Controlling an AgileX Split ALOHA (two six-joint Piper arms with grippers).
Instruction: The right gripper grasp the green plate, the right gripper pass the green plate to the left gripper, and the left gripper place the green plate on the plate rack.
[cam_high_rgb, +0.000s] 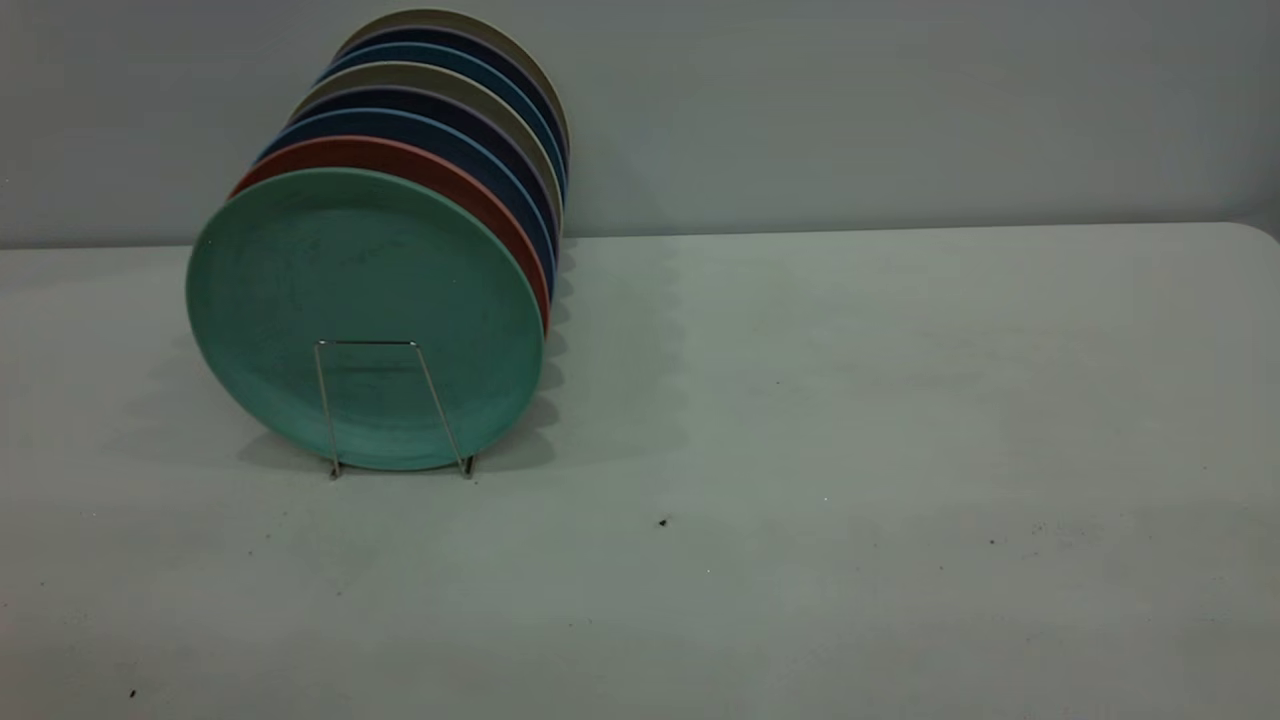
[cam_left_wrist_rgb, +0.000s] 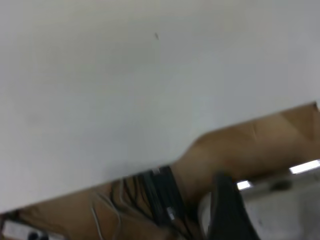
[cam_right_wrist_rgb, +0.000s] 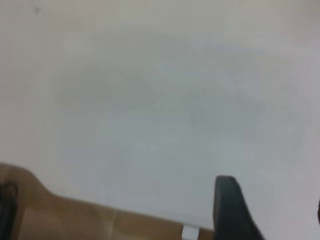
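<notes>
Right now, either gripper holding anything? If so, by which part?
Nothing is held. The green plate stands upright in the plate rack with no gripper near it. Each wrist view shows no plate by its one visible finger.

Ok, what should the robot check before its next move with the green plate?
1. Green plate standing in the plate rack, at the front: ok.
2. It leans against the red plate behind it, not tipping forward: ok.
3. No arm near the rack in the exterior view: ok.
4. Left gripper carrying no plate: ok.
5. Right gripper carrying no plate: ok.
6. Where both arms are parked: cannot tell.
</notes>
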